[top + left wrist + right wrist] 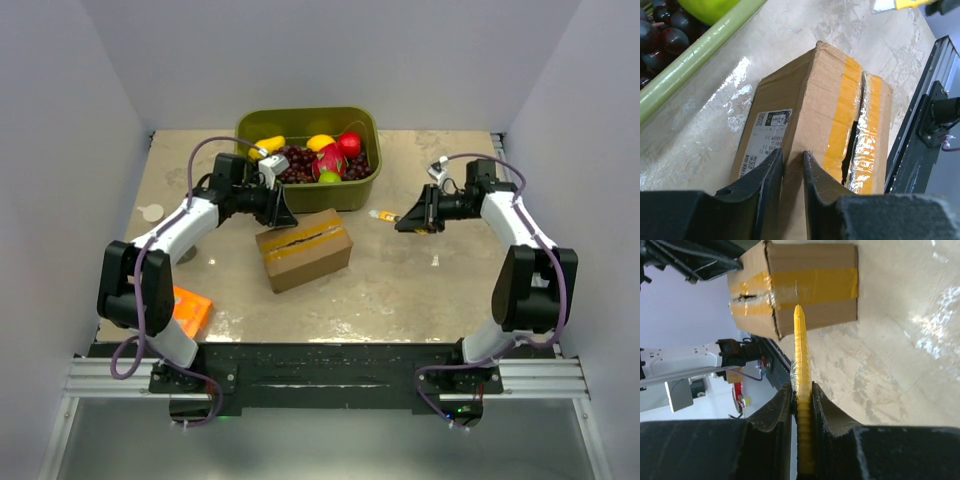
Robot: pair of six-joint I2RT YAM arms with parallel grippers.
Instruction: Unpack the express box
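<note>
The express box is seen in the middle of the worktop, just on the near side of a green tub of fruit. Its top is turned up, and a dark slit is seen along the tape. The left fingers are held a narrow gap apart at the far left top edge of the box. Whether this edge is pinched cannot be told. A yellow ridged tool is clamped between the right fingers. Its tip is pointed at the box from the right, without touching it.
</note>
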